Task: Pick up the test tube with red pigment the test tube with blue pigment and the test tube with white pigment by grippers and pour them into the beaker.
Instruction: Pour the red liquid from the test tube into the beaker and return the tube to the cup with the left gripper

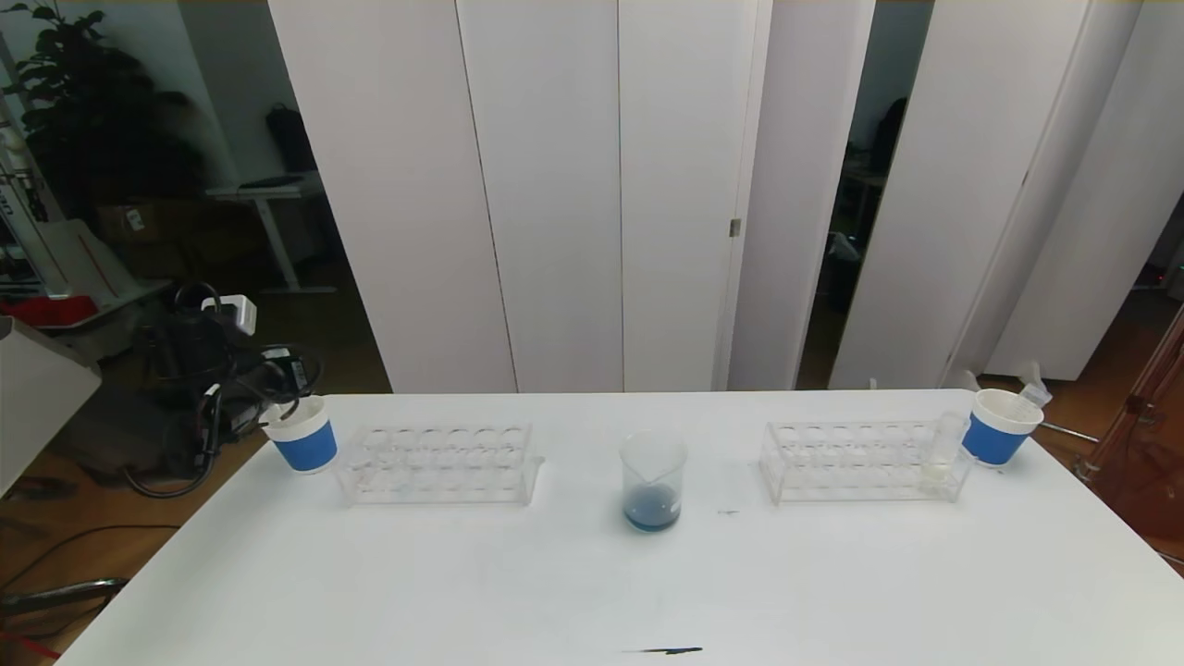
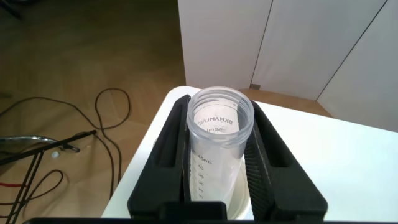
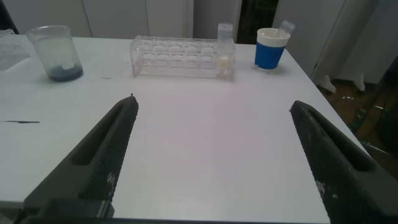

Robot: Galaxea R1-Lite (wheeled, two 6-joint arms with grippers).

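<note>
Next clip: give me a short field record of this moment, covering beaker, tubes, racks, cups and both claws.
beaker: upright at table centre, dark blue liquid at bottom
white pigment tube: standing in the right rack, at its end nearest the right cup
left rack: no tubes visible
left cup: beside left rack, near the table's left edge
left claw: shut on an empty clear graduated tube, over the left cup's mouth
right claw: open, holding nothing, low above the table, facing the right rack
</note>
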